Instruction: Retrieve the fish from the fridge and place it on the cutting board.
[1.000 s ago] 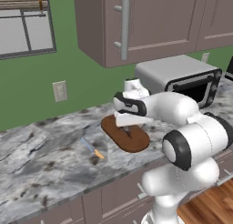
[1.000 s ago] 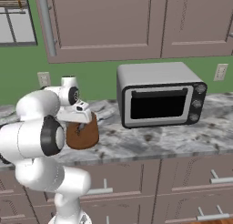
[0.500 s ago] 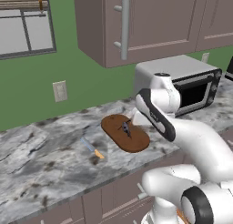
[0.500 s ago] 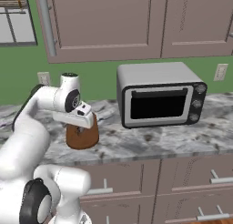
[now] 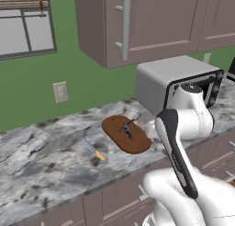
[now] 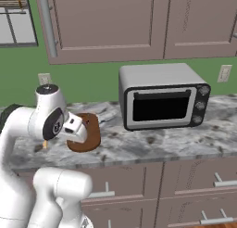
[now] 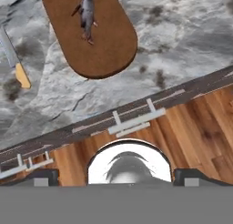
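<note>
Left base: slim dark fish (image 5: pixel 127 128) lying on oval brown wooden cutting board (image 5: pixel 125 134), veined grey marble counter (image 5: pixel 46 161); arm now pulled back off it. Right base: board's edge by boxy silver microwave (image 6: pixel 162 95). Hand: gripper (image 7: pixel 116 176) spread wide, empty, farther away.

The grey marbled table (image 5: pixel 41 161) is seen carrying the cutting board (image 5: pixel 137 142) near its middle, a thin blue-and-orange utensil (image 5: pixel 93 149) to the board's left, well apart, and the silver microwave (image 6: pixel 162 95) at the right, against the wall.
</note>
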